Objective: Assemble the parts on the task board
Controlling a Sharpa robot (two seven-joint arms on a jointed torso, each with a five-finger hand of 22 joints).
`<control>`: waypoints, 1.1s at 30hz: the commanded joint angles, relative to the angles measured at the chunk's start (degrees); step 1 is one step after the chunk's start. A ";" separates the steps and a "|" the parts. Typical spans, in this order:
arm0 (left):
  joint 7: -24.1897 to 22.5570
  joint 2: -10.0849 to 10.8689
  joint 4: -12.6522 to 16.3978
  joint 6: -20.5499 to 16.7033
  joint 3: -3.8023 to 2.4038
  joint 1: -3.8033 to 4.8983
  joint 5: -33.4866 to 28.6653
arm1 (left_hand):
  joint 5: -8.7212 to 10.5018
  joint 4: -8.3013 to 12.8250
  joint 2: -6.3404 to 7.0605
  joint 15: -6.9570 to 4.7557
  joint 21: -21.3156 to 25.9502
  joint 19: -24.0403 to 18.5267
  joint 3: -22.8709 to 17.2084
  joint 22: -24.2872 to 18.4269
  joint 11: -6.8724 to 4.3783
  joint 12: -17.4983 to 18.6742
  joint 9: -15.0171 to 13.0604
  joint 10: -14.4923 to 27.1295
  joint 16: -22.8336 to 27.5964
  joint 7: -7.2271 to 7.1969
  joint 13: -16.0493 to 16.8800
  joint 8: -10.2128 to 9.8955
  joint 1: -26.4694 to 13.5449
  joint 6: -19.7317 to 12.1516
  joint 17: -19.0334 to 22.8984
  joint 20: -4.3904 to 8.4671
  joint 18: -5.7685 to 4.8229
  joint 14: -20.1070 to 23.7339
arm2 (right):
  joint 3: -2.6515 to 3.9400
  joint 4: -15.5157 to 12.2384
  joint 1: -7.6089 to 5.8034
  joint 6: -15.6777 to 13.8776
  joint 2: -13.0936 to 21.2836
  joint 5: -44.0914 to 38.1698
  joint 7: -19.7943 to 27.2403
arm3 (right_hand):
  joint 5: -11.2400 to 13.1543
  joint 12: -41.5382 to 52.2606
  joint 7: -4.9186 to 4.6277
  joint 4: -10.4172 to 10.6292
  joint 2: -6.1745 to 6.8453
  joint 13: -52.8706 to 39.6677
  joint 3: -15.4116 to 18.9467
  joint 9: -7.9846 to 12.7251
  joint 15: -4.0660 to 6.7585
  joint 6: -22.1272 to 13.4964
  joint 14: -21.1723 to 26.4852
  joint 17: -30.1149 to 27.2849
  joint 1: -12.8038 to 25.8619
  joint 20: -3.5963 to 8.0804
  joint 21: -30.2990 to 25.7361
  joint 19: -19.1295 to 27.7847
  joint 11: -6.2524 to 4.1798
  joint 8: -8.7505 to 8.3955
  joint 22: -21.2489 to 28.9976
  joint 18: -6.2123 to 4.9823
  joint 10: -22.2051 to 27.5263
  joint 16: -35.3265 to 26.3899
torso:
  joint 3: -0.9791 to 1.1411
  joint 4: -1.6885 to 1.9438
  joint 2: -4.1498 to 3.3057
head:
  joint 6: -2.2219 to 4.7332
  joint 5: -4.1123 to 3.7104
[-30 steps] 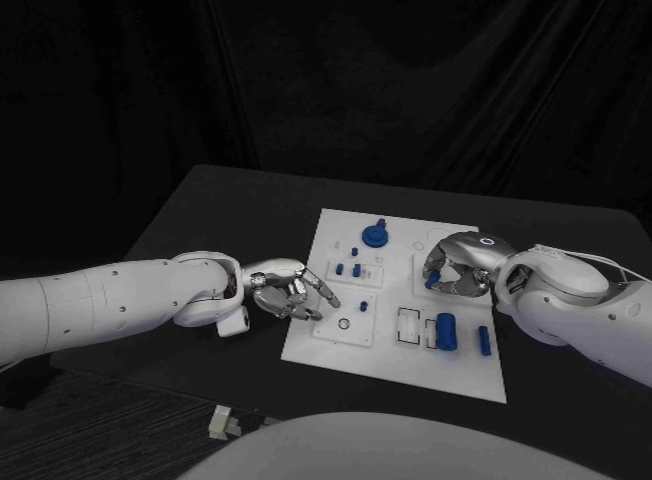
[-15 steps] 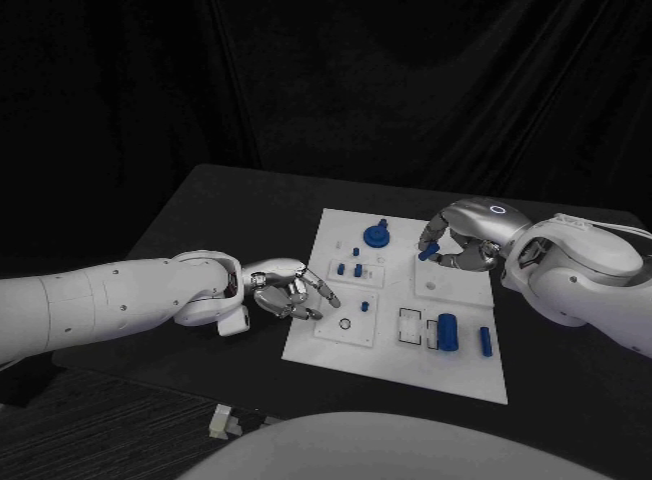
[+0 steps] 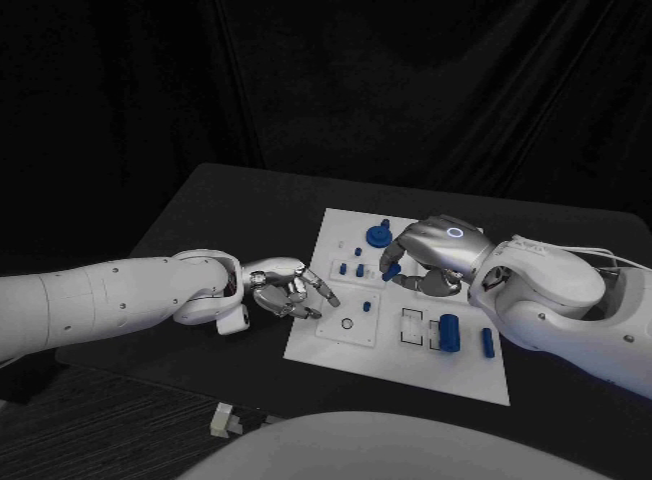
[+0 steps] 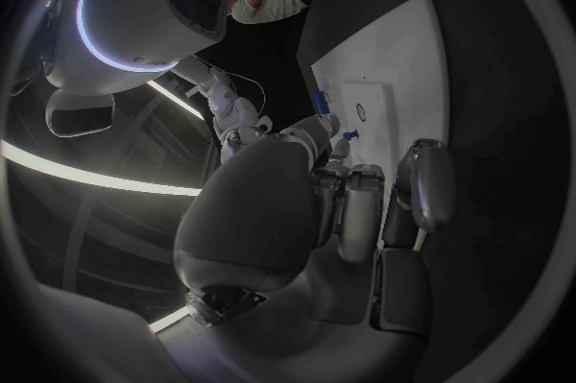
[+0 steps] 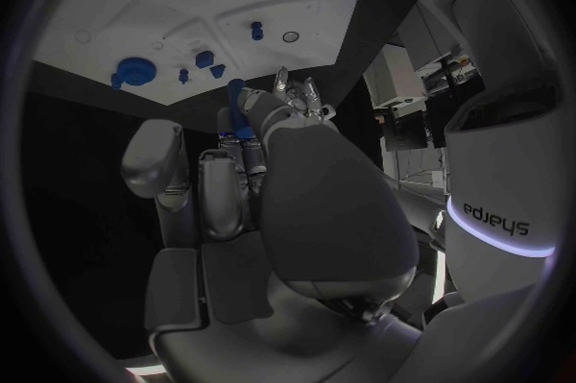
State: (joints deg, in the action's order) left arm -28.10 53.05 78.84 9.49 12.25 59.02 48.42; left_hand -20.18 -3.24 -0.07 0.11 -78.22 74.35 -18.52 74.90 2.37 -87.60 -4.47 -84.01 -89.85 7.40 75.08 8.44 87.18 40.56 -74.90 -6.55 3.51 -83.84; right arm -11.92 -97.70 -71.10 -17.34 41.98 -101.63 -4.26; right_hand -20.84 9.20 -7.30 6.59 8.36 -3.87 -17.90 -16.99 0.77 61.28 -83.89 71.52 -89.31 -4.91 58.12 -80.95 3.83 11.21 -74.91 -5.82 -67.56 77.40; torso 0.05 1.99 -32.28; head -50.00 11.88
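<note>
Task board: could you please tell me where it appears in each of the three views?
Head view: the task board lies mid-table, between the two hands.
Left wrist view: the white plate curves away beyond the left hand's fingers.
Right wrist view: it spreads beyond the right hand's fingers.
Shared landmark: the small blue parts standing on it.

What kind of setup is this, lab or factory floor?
Probably a lab test bench: a black table against dark drapes, a white task board with small blue parts, and both robot hands, left and right, at it.
</note>
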 commanded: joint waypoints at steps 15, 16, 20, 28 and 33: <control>0.91 0.83 0.21 -0.63 -0.03 -0.07 -0.23 | -0.35 0.01 0.03 0.64 0.95 -1.13 -0.61 9.67 0.65 0.77 0.14 -0.99 -0.15 0.16 11.23 -0.15 -0.71 -0.35 -15.10 -0.43 0.51 -6.16 | 0.03 3.74 6.17 -4.06 -7.00 -12.27 -2.09 | -1.17 -0.52 -0.10 -0.37 0.62 -0.16 -0.96 -0.08 -0.08 -0.57 -1.77 0.32 0.39 -0.14 0.58 0.20 0.18 -0.66 -7.64 0.15 -0.27 0.23 | 0.01 0.00 0.01 | 0.00 0.03; 0.92 0.88 0.22 -0.66 -0.03 -0.07 -0.23 | -0.35 0.01 0.03 0.64 0.95 -1.13 -0.61 9.67 0.65 0.77 0.14 -0.99 -0.15 0.16 11.23 -0.15 -0.71 -0.35 -15.10 -0.43 0.51 -6.16 | 0.03 4.03 6.47 -4.04 -7.33 -12.31 -2.01 | -1.17 -0.52 -0.10 -0.37 0.62 -0.16 -0.96 -0.08 -0.08 -0.57 -1.77 0.32 0.39 -0.14 0.58 0.20 0.18 -0.66 -7.64 0.15 -0.27 0.23 | 0.01 0.01 0.01 | 0.00 0.09; 1.01 0.84 0.17 -0.59 -0.03 -0.07 -0.23 | -0.35 0.03 0.06 0.65 0.96 -1.15 -0.66 9.66 0.63 0.82 0.17 -0.92 -0.15 0.11 11.18 -0.23 -0.73 -0.48 -15.10 -0.45 0.52 -6.16 | 0.04 4.89 7.49 -3.74 -8.28 -12.39 -1.72 | -1.19 -0.54 -0.11 -0.38 0.65 -0.17 -1.00 -0.09 -0.08 -0.56 -1.77 0.35 0.46 -0.14 0.69 0.17 0.19 -0.68 -7.66 0.17 -0.29 0.25 | 0.00 0.02 0.00 | 0.00 -0.08; 0.97 0.61 0.17 -0.53 -0.03 -0.07 -0.23 | -0.34 0.04 0.08 0.65 1.02 -1.23 -0.68 9.64 0.62 0.84 0.19 -0.90 -0.15 0.08 11.17 -0.27 -0.74 -0.56 -15.10 -0.46 0.54 -6.16 | 0.04 6.45 9.32 -2.74 -9.95 -12.40 -1.15 | -1.11 -0.52 -0.11 -0.38 0.73 -0.22 -1.03 -0.15 -0.09 -0.44 -1.74 0.27 0.64 -0.15 0.81 0.16 0.18 -0.67 -7.68 0.19 -0.47 0.20 | 0.00 0.00 0.00 | 0.00 -0.09; 1.22 0.66 0.24 -0.35 -0.03 -0.07 -0.23 | -0.34 0.04 0.08 0.65 1.02 -1.23 -0.68 9.64 0.62 0.84 0.19 -0.90 -0.15 0.08 11.17 -0.27 -0.74 -0.56 -15.10 -0.46 0.54 -6.16 | 0.04 6.91 9.90 -1.83 -10.51 -11.65 -0.65 | -1.00 -0.56 -0.11 -0.38 0.82 -0.23 -1.05 -0.17 -0.10 -0.45 -1.65 -0.03 0.78 -0.17 0.74 0.20 0.18 -0.72 -7.66 0.17 -0.50 -0.01 | 0.01 -0.01 -0.02 | 0.00 -0.18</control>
State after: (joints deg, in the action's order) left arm -26.76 53.75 78.92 9.11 12.25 59.02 48.42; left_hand -20.18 -3.16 0.16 0.33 -77.40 73.52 -18.92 74.90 2.78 -86.92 -4.33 -84.01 -89.85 7.48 74.96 8.44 86.96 40.21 -74.90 -6.96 3.51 -84.06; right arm -11.93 -90.85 -61.37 -19.81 31.53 -113.05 -5.10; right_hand -21.92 8.59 -7.49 6.24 8.98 -4.01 -18.59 -17.12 0.77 61.09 -83.89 71.56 -88.71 -4.91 58.58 -80.95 4.11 10.69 -74.94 -5.82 -67.75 77.42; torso 0.05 1.99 -32.28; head -50.01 11.73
